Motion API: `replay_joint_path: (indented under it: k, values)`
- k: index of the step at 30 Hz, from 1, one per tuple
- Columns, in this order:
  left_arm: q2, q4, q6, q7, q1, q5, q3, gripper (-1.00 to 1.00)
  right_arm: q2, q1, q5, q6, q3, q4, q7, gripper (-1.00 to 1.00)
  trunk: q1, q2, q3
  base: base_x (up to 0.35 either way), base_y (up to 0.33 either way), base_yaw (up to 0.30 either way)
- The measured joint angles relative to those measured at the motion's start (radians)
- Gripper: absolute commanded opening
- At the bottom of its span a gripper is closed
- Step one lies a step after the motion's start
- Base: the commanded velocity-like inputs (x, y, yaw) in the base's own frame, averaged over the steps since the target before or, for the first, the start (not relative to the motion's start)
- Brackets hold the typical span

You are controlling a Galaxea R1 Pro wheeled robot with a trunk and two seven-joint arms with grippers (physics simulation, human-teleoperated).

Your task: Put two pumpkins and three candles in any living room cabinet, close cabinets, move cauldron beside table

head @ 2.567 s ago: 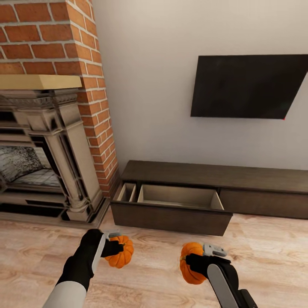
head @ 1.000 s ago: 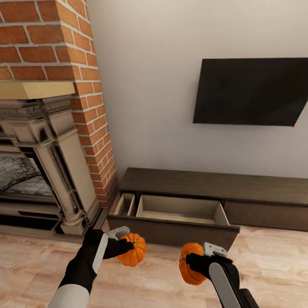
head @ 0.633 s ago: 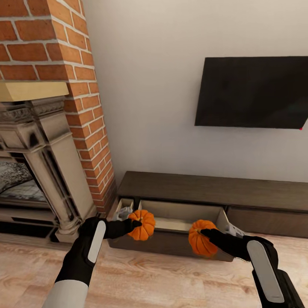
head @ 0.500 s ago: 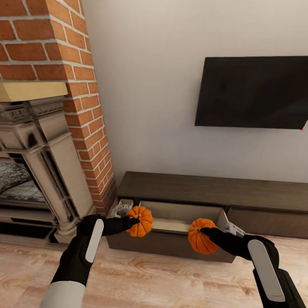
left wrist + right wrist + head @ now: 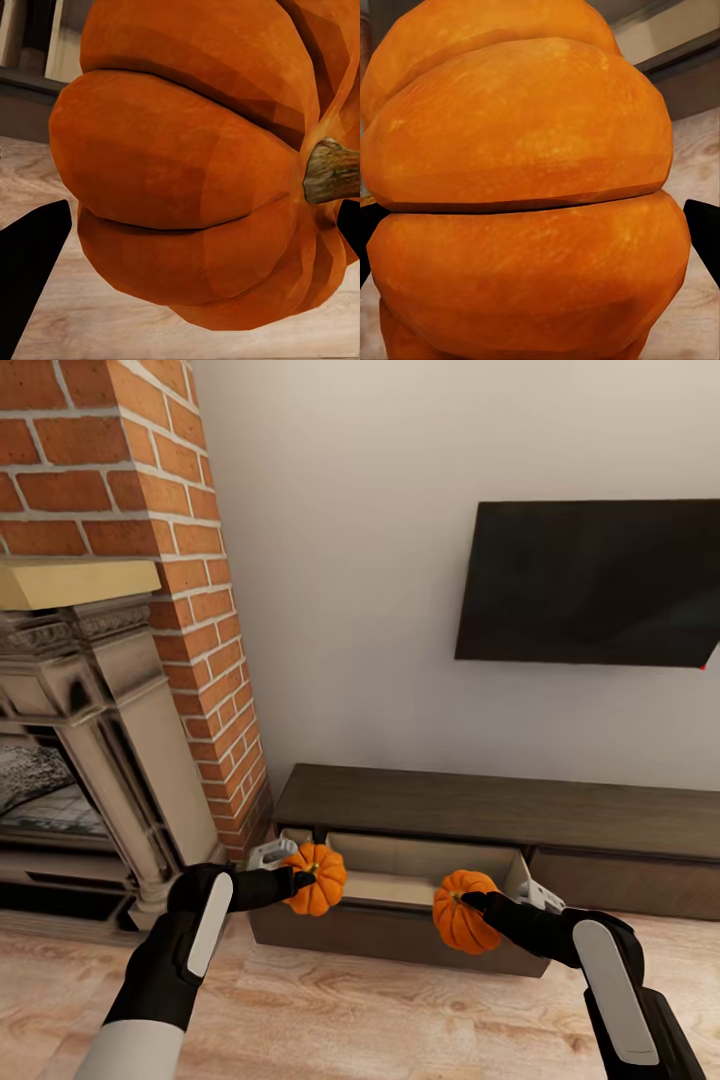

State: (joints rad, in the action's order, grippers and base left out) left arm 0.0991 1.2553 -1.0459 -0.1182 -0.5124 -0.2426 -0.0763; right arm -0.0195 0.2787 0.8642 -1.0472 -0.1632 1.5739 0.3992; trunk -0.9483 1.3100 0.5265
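Pumpkins are the things in hand: two small orange ones, each carried by one of the robot's arms toward an open drawer.

Head view: the left gripper is clenched on the left pumpkin, held in the air at the front left corner of the pulled-out drawer. The right gripper grasps the right pumpkin, held in front of the drawer's front edge, toward its right end. The drawer belongs to a long, low dark-brown cabinet against the wall and shows a pale beige inside. A brick fireplace stands at the left, a dark television hangs on the wall above, and the floor is light wood.

Left wrist view: the left pumpkin is very close, its brown stem pointing sideways, with black fingertips at either side, wood floor below and a dark cabinet edge behind.

Right wrist view: the right pumpkin is very close, with a strip of the beige drawer behind it.

Judged from this, the step is carrying both pumpkins to the drawer. Next, each arm likely needs to reach forward over the front edge, lower its pumpkin inside, and only then let go. The three candles, closing the drawer and the cauldron appear to remain.
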Motion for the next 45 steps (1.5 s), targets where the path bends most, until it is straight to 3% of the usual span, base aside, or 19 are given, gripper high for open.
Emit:
replay_joint_path:
  k: [5,9,12,18,19,21,23,30,45]
  values:
    - [0.002,-0.003,0.007,0.023,0.0,0.001,0.035,-1.0,-0.002,-0.001,-0.008,0.063,0.019,-0.008,-0.001,-1.0,0.019,-0.035,-0.016,0.0,0.0,0.0]
    - [0.003,-0.007,0.009,0.046,0.0,0.002,0.039,-1.0,-0.005,-0.001,-0.005,0.099,0.116,-0.012,0.002,-1.0,0.034,-0.063,-0.028,0.0,0.0,0.0]
    - [0.003,-0.012,0.011,0.078,0.0,0.0,0.048,-1.0,-0.008,0.0,-0.015,0.103,0.141,-0.01,0.004,-1.0,0.046,-0.084,-0.038,0.0,0.0,0.0]
    - [0.017,-0.013,0.017,0.207,0.0,0.005,0.059,-1.0,-0.01,0.01,-0.015,0.11,0.147,-0.004,0.023,-1.0,0.069,-0.126,-0.056,0.0,0.0,0.0]
    - [0.029,-0.014,0.018,0.237,0.0,0.0,0.068,-1.0,-0.011,0.011,-0.016,0.11,0.148,-0.001,0.041,-1.0,0.073,-0.133,-0.06,0.0,0.0,0.0]
    - [0.046,-0.023,0.02,0.275,0.0,-0.005,0.091,-1.0,-0.007,0.023,-0.034,0.095,0.153,-0.001,0.142,-1.0,0.08,-0.147,-0.066,0.0,0.0,0.0]
    - [0.049,-0.025,0.021,0.28,0.0,-0.001,0.105,-1.0,-0.003,0.03,-0.007,0.103,0.16,-0.006,0.177,-1.0,0.088,-0.161,-0.072,0.0,0.0,0.0]
    - [0.051,-0.027,0.023,0.281,0.001,-0.002,0.146,-1.0,-0.001,0.034,-0.012,0.1,0.171,-0.008,0.198,-1.0,0.096,-0.175,-0.078,0.024,-0.023,0.0]
    - [0.05,-0.026,0.024,0.281,0.002,0.001,0.147,-1.0,-0.01,0.034,-0.013,0.102,0.169,-0.008,0.191,-1.0,0.096,-0.175,-0.085,0.046,-0.048,-0.095]
